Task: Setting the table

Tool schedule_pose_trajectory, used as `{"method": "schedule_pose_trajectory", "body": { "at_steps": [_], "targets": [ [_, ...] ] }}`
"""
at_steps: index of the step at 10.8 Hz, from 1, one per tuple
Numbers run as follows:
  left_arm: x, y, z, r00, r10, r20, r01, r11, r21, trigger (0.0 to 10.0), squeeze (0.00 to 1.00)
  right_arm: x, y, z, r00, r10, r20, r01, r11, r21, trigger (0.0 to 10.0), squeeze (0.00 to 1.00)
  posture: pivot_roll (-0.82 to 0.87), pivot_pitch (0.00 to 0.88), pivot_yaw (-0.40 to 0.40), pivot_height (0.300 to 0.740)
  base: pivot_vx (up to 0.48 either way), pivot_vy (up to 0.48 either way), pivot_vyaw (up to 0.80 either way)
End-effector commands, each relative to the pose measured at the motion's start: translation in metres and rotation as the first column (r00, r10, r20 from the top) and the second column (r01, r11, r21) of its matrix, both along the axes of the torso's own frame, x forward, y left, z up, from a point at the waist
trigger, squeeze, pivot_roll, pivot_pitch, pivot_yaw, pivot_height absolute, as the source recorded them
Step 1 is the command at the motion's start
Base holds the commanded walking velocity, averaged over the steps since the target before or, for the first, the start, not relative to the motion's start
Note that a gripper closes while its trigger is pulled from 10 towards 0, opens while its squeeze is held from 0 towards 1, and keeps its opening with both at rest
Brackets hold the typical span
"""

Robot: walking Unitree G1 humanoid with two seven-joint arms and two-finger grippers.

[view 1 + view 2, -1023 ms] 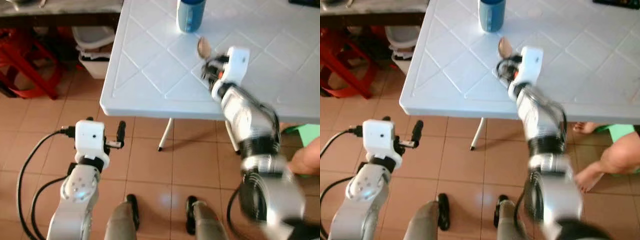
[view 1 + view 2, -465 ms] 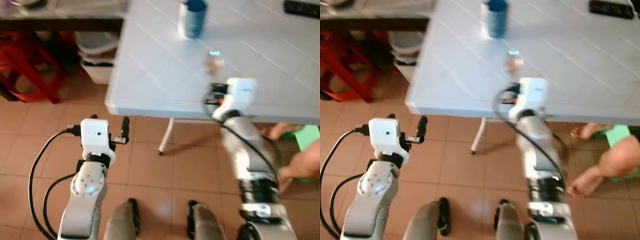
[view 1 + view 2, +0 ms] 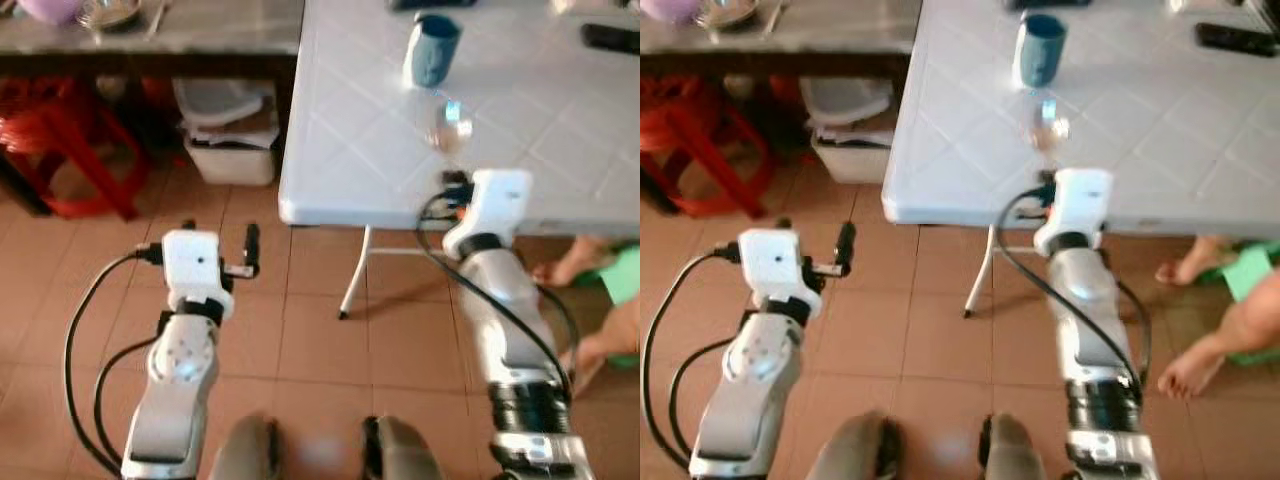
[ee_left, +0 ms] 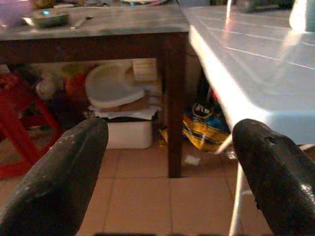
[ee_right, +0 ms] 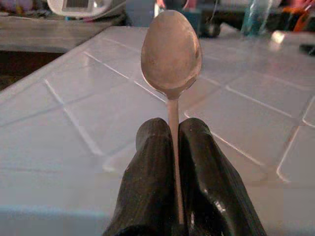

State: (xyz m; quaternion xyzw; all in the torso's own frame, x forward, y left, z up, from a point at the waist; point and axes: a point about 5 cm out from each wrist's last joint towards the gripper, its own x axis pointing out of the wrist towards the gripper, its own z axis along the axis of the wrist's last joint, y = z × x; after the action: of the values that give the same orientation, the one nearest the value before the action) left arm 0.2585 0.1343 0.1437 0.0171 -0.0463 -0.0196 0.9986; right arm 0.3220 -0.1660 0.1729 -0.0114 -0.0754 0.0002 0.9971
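My right gripper (image 5: 171, 127) is shut on the thin handle of a metal spoon (image 5: 171, 51), which points forward with its bowl ahead of the fingers (image 5: 152, 162). In the eye views this gripper (image 3: 455, 183) sits at the near edge of the white plastic table (image 3: 345, 140), the blurred spoon (image 3: 447, 125) reaching over the tabletop. A blue cup (image 3: 430, 50) stands on the table just beyond the spoon. My left gripper (image 4: 170, 147) is open and holds nothing; it is held at about table height over the tiled floor, left of the table (image 3: 220, 240).
A dark wooden bench (image 3: 150, 35) with a metal bowl (image 4: 45, 17) stands to the left, with a red stool (image 3: 70, 150) and white tubs (image 3: 230, 120) under it. A black remote (image 3: 610, 38) lies far right. A person's foot (image 3: 1200, 270) is under the table's right side.
The camera has shifted, so the table sits further right. My right gripper, spoon still in it, has drawn back from over the tabletop to the table's near edge.
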Motion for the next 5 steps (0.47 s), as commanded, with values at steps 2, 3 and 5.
{"method": "schedule_pose_trajectory", "body": {
  "at_steps": [2,3,5],
  "targets": [
    [-0.002,0.008,-0.008,0.999,0.037,-0.014,-0.036,0.999,0.019,10.0,0.00,-0.002,0.011,0.005,0.999,0.035,0.039,-0.035,0.999,0.000,0.0,0.00,0.01,0.115,0.035,0.740,0.000,0.444,0.00],
    [0.003,0.008,-0.003,0.999,0.040,0.010,-0.040,0.999,0.021,10.0,0.00,-0.002,0.011,0.009,0.998,0.034,0.061,-0.033,0.999,-0.020,0.0,0.00,0.01,0.108,0.030,0.740,0.000,0.420,0.00],
    [0.008,0.008,0.002,0.999,0.038,0.036,-0.039,0.999,0.018,10.0,0.00,0.003,0.011,0.013,0.997,0.032,0.072,-0.030,0.999,-0.020,0.0,0.00,0.01,0.095,0.027,0.740,0.298,0.377,0.00]
  ]
}}
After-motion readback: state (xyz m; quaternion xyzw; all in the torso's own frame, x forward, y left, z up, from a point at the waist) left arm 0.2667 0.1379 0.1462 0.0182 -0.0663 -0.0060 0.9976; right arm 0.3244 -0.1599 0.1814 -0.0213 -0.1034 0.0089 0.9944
